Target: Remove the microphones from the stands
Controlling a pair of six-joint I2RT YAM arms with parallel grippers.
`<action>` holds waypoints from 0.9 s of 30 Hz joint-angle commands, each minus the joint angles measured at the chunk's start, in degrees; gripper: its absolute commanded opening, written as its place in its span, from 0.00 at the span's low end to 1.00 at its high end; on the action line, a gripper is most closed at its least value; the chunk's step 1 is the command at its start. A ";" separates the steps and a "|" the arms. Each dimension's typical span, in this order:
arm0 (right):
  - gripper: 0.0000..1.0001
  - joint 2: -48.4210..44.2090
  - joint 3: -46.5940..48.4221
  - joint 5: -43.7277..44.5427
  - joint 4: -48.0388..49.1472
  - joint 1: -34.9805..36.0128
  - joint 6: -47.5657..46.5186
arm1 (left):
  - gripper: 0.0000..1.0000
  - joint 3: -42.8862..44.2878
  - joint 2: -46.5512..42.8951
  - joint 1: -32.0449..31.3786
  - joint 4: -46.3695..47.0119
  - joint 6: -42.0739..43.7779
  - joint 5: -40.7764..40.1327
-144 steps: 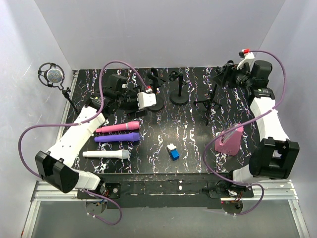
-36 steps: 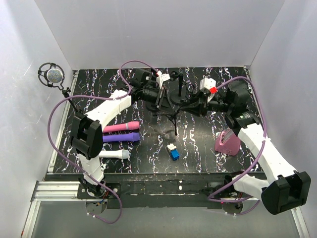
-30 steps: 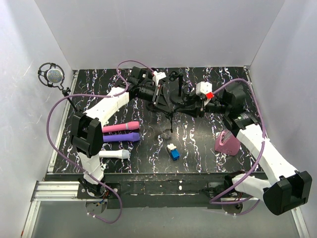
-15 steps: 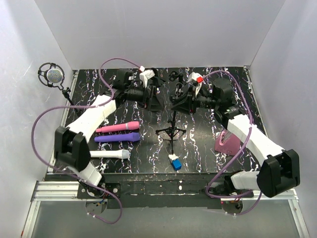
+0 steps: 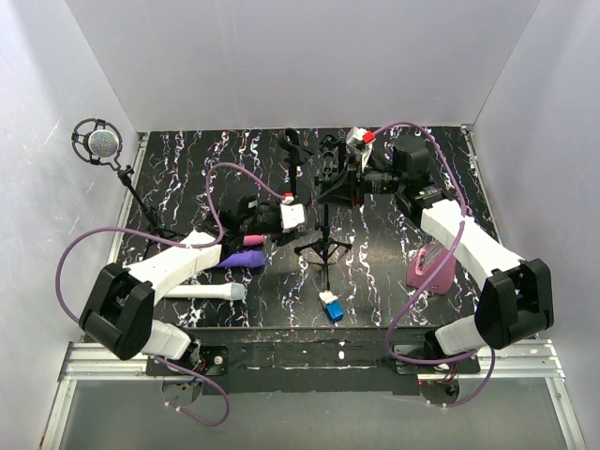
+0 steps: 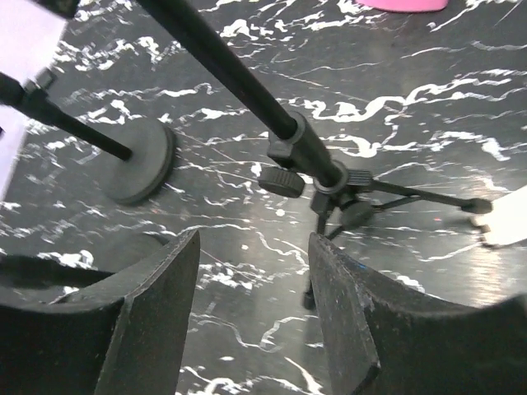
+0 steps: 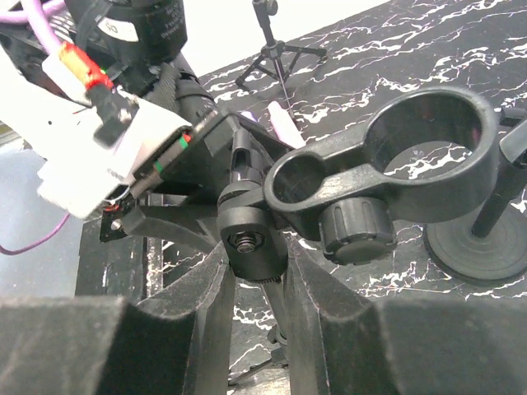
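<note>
A black tripod stand (image 5: 323, 246) rests on its legs mid-table. My right gripper (image 5: 330, 183) is shut on the swivel joint (image 7: 251, 234) just under the stand's ring clip (image 7: 428, 156), and that clip is empty. My left gripper (image 5: 307, 221) hangs open just left of the stand, nothing between its fingers (image 6: 156, 313); the stand's pole (image 6: 247, 90) and leg hub (image 6: 333, 185) lie ahead of it. White (image 5: 202, 292) and purple (image 5: 242, 257) microphones lie on the table by the left arm. A silver-headed microphone (image 5: 98, 142) sits in a shock mount at far left.
Two round-base stands (image 5: 295, 155) (image 5: 335, 150) stand at the back. A blue and white block (image 5: 330, 306) lies just in front of the tripod's legs. A pink object (image 5: 431, 270) sits at the right. White walls close the back and sides.
The stand, held slanted in the air by both grippers a second ago, now stands on its legs. My left gripper has let go, opened and drawn back towards me.
</note>
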 commanded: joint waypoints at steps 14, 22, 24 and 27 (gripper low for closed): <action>0.01 1.26 3.82 -2.66 -3.62 0.29 -2.07 | 0.32 1.52 6.82 -6.42 8.46 20.33 0.99; 0.01 1.43 3.65 -2.48 -3.53 0.20 -1.89 | 0.31 2.93 7.97 -6.51 7.14 20.43 3.01; 0.01 1.43 3.56 -2.40 -3.61 0.29 -1.98 | 0.25 3.45 7.88 -6.42 7.41 17.27 2.31; 0.01 0.99 3.39 -2.48 -4.32 0.20 -3.03 | 0.12 5.99 7.70 -6.51 5.66 9.38 0.12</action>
